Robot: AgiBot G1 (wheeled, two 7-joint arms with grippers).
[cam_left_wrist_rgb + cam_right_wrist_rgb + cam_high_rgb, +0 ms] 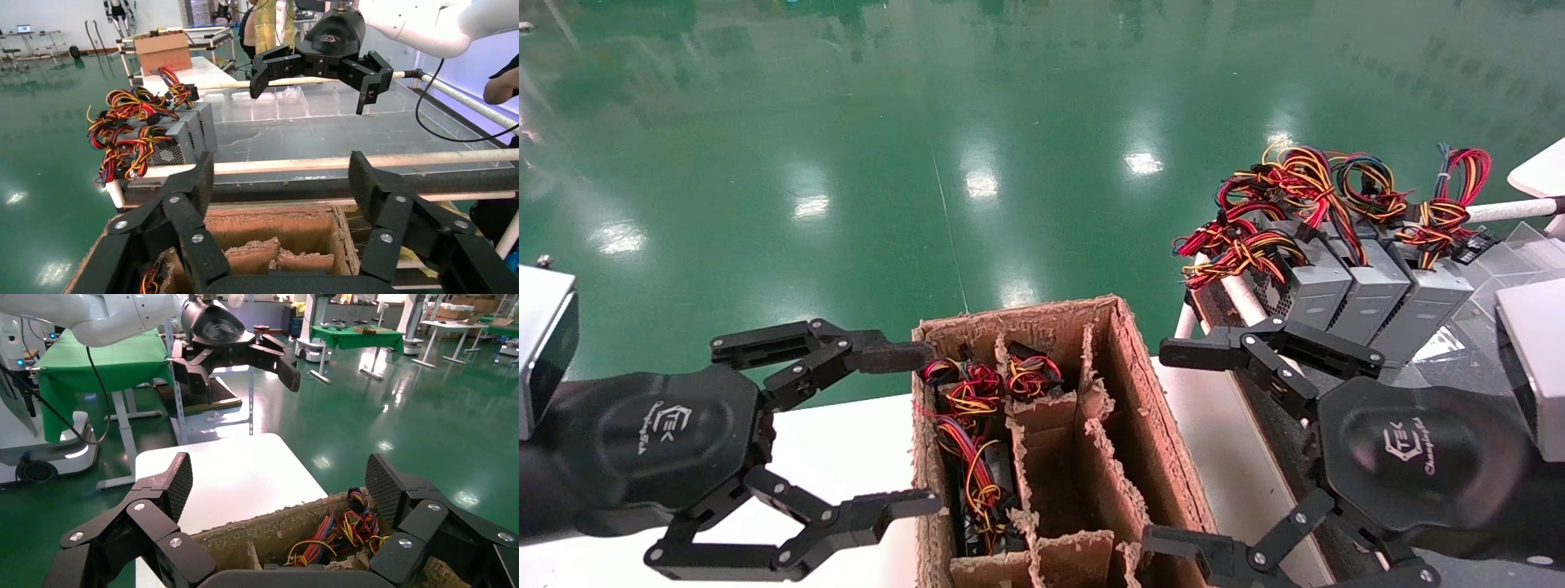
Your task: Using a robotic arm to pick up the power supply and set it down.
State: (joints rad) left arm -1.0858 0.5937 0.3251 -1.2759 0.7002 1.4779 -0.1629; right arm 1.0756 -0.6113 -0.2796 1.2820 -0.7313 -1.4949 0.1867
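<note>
On either side of the divided cardboard box (pixel 1054 425), left gripper (pixel 910 429) and right gripper (pixel 1173 445) hover spread and empty, apparently poised for pickup, while the nearest power supply (pixel 1307 287) sits in the box by the left claw.

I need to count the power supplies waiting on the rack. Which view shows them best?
The head view: three grey power supplies stand side by side, wire bundles up. The left wrist view shows them farther off, overlapping. The right wrist view misses them.
</note>
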